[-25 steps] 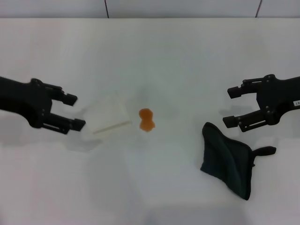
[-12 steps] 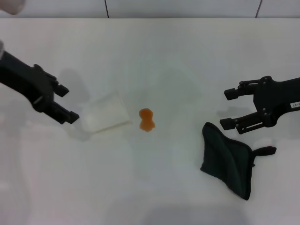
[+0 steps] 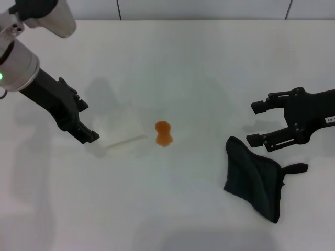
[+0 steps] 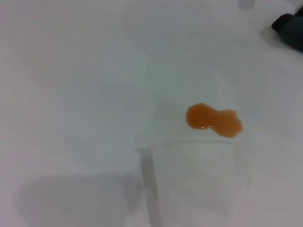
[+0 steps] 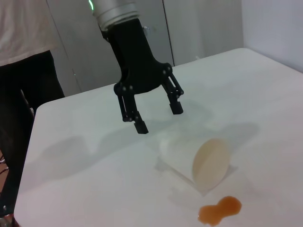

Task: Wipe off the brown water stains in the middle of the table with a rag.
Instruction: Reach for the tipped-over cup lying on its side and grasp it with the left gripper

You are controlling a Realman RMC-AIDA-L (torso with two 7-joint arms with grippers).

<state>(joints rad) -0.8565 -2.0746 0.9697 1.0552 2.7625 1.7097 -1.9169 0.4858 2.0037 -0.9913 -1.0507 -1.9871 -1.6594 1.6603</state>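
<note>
The brown water stains form a small two-lobed orange-brown blot in the middle of the white table. They also show in the left wrist view and the right wrist view. The dark green-black rag lies crumpled at the right, its loop tab toward the right. My right gripper is open and empty, just above and behind the rag, not touching it. My left gripper is open and empty, hanging down beside the tipped cup; it also shows in the right wrist view.
A whitish cup lies on its side just left of the stain, its beige inside facing the right wrist camera. A person stands beyond the table's left edge in that view.
My left arm has swung round, so its gripper now points down at the table beside the cup. The right gripper, cup, stain and rag have stayed put.
</note>
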